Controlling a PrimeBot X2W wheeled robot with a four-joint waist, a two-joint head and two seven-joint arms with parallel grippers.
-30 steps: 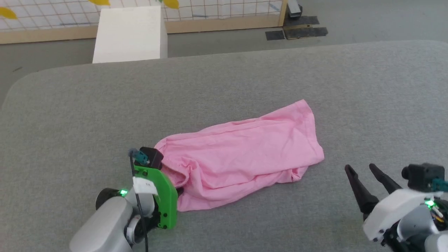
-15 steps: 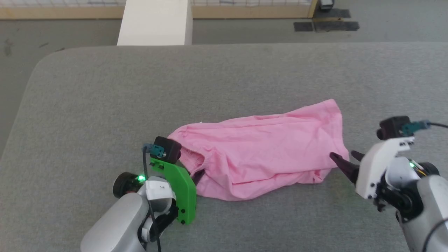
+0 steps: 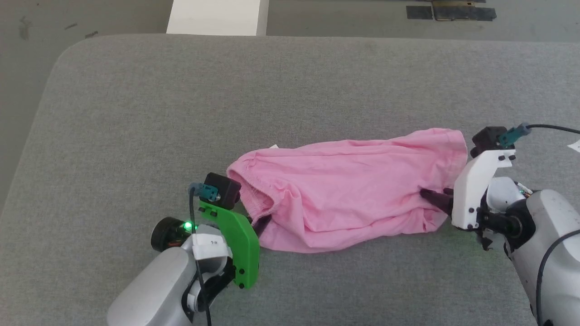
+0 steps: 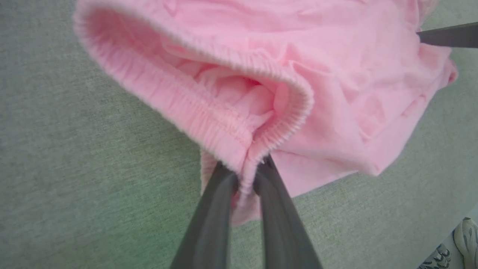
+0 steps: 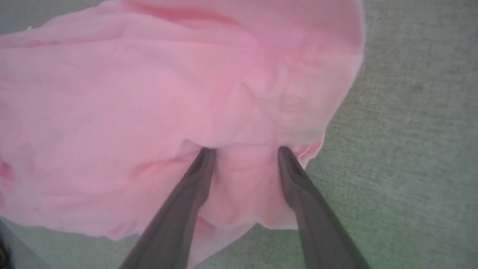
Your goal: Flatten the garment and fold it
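The pink garment (image 3: 344, 192) lies wrinkled on the grey surface, its gathered elastic band (image 4: 209, 112) at the left end and gaping open. My left gripper (image 4: 244, 175) is shut on that band, both fingers pinching its lower corner; in the head view it sits at the cloth's left edge (image 3: 260, 222). At the right end of the garment (image 5: 168, 93), my right gripper (image 5: 244, 151) is open, its two fingertips pressed onto the cloth near the hem. The head view has one dark fingertip (image 3: 430, 197) of it resting on the pink cloth.
The grey padded table (image 3: 181, 104) stretches wide around the garment, its rounded corner at the upper left. A white block (image 3: 215, 16) stands on the floor beyond the far edge. A shoe (image 4: 461, 239) shows at the left wrist view's lower right corner.
The head camera has tilted down and shifted. My right gripper has come in from the lower right, until its fingers rest on the garment's right end. The left keeps its hold.
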